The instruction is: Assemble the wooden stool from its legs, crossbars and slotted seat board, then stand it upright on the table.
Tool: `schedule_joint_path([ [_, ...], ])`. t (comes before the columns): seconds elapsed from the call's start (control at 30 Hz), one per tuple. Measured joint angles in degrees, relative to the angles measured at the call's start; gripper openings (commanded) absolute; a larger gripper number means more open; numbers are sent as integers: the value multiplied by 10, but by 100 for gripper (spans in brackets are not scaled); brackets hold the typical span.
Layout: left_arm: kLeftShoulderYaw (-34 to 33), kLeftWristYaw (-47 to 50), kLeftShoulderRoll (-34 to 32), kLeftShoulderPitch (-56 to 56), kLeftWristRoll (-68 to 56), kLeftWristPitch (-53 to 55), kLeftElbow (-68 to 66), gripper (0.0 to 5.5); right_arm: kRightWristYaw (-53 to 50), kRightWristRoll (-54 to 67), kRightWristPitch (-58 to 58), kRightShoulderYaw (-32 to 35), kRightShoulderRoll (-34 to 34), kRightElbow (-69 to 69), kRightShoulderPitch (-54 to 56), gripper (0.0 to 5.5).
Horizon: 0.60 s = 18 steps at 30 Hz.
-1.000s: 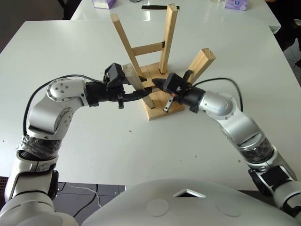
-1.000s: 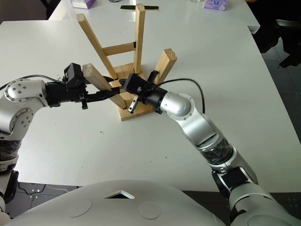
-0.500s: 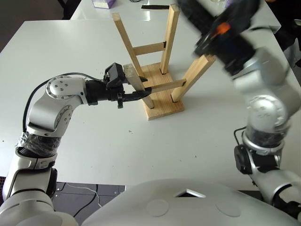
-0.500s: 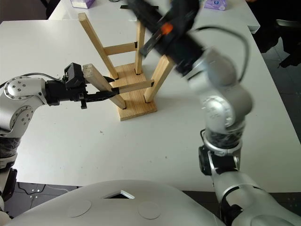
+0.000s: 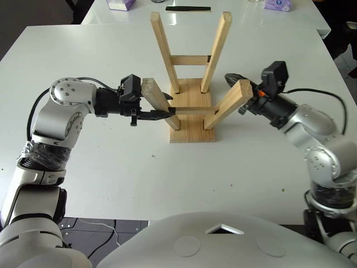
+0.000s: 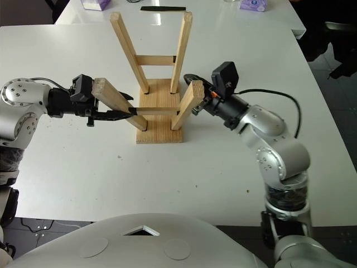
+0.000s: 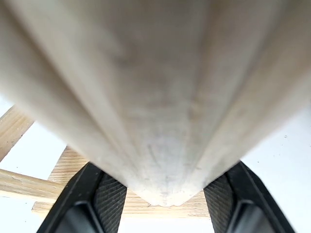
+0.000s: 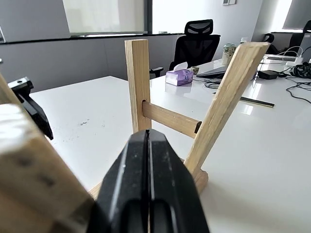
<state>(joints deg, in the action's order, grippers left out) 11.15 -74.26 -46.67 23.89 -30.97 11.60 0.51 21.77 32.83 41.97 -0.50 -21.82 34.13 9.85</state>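
The left gripper [image 5: 164, 114] pinches the near-left leg [image 5: 156, 97] of the stool [image 5: 189, 110], which stands upside down on its slotted seat board [image 5: 192, 134] mid-way across the white table [image 5: 111, 184]. The right gripper [image 5: 231, 78], fingers pressed together and empty, sits just beside the top end of the near-right leg [image 5: 231, 103]

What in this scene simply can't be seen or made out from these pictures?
Left wrist view: the near leg hides most of the seat board and its slots.
Right wrist view: the right tool, fingers shut, hides the seat board's middle.
Head views: another leg hides part of the right tool; contact unclear.
Head views: purple box cut off by the top edge.
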Motion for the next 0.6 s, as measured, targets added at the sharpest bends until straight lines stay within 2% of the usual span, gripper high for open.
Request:
schedule_joint_path([
  [0.27,-3,38,13,0,4,25,8,205,6,-39,-26,-10,8,-60,39,0],
  [0.3,-5,47,18,-3,7,28,14,241,13,-36,-31,-4,9,-71,42,0],
  [0.47,-23,63,28,-37,-4,82,36,310,74,50,-33,49,16,-90,43,0],
  [0.6,-50,63,16,-54,-4,92,66,315,100,102,-33,78,13,-89,45,0],
])
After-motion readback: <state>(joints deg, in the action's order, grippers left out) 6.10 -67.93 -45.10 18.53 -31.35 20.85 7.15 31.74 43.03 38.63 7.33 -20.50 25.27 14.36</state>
